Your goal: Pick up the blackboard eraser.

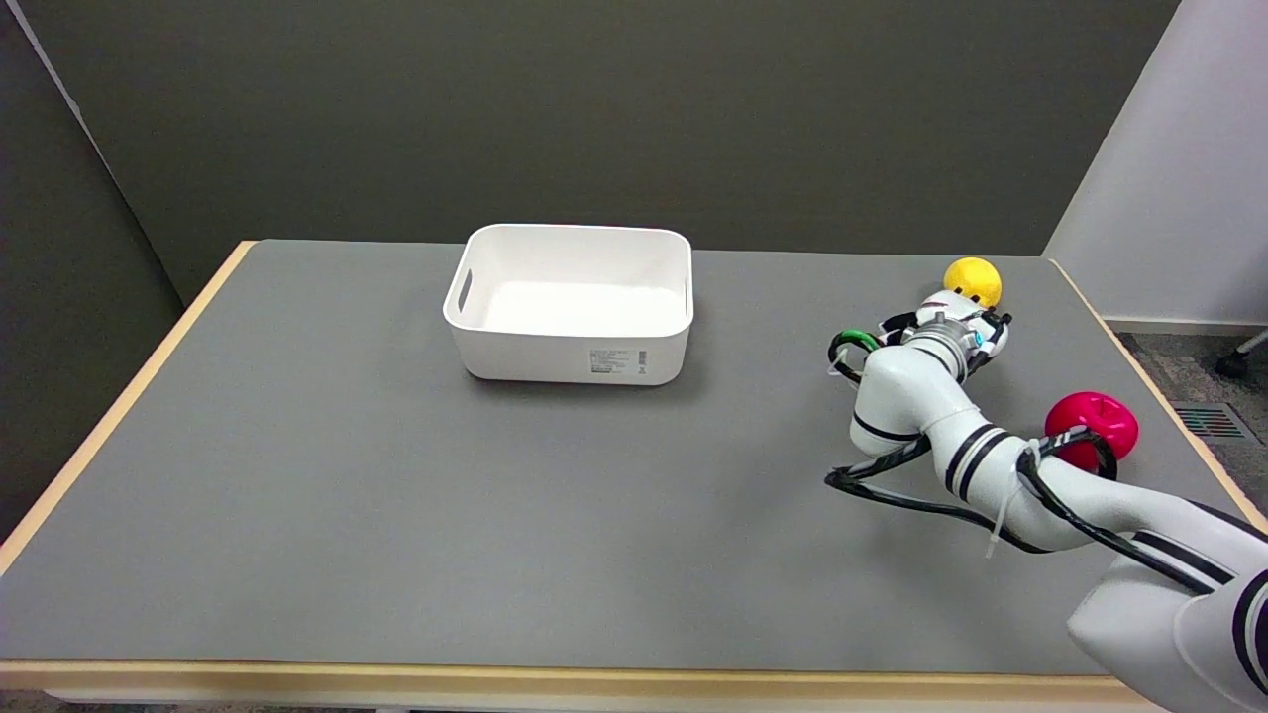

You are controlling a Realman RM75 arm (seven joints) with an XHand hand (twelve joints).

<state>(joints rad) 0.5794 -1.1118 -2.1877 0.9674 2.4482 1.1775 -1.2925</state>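
I see no blackboard eraser anywhere; if one is there, my right arm covers it. My right hand is at the far right of the table, just in front of a yellow ball, pointing away from the camera. The wrist and forearm hide most of the hand, so I cannot tell how its fingers lie or whether anything is in them.
A white bin stands at the table's back middle with nothing visible in it. A magenta apple-shaped object sits by the right edge, partly behind my arm's black cable. The grey table has a pale wooden rim.
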